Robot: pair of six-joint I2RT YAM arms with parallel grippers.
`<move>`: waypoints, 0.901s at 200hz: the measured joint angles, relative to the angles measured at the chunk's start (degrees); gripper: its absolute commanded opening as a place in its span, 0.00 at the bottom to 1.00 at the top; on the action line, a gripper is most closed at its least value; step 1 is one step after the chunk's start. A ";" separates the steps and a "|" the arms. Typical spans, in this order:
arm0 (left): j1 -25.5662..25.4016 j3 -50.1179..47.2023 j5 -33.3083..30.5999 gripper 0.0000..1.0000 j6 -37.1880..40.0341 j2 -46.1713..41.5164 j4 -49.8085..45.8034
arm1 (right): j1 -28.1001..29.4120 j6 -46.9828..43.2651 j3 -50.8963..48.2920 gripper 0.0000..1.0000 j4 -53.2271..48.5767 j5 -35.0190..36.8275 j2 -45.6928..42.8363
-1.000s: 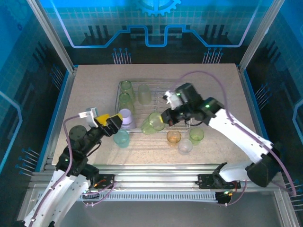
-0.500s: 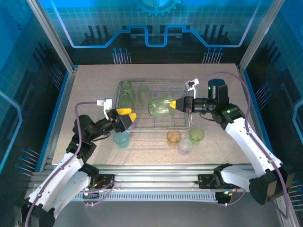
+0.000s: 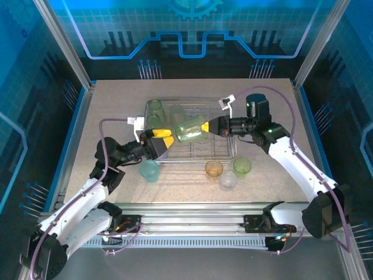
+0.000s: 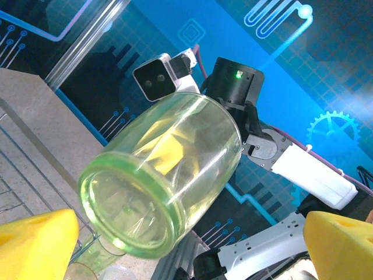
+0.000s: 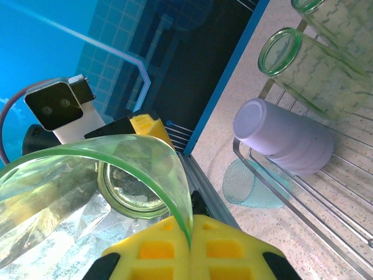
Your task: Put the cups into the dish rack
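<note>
Green cup (image 3: 190, 129) in R gripper (image 3: 206, 126), over rack (image 3: 192, 161)

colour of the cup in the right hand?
Translucent yellow-green. The cup shows best in the left wrist view, base toward the camera.

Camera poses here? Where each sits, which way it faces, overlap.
Top external: high behind the robot, looking down on the dish rack, left gripper and right gripper.
Left wrist: on the left gripper, faces the green cup and right arm; own yellow fingers at the bottom corners.
Right wrist: on the right gripper, looks past that cup at the left gripper; own pads pinch its rim.
Shared: the wrist views face each other across the cup.
</note>
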 measured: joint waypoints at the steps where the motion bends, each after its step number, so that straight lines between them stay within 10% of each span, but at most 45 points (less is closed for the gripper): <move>1: -0.04 0.04 0.04 0.99 -0.02 0.09 0.07 | 0.02 0.00 0.02 0.00 0.00 0.00 0.02; 115: -2.34 1.62 0.94 0.99 0.20 5.01 1.29 | 3.74 2.16 1.60 0.00 3.19 -0.35 2.03; 180: -3.39 1.62 1.86 0.79 0.24 5.73 2.38 | 4.90 2.84 1.68 0.00 4.37 -0.85 3.02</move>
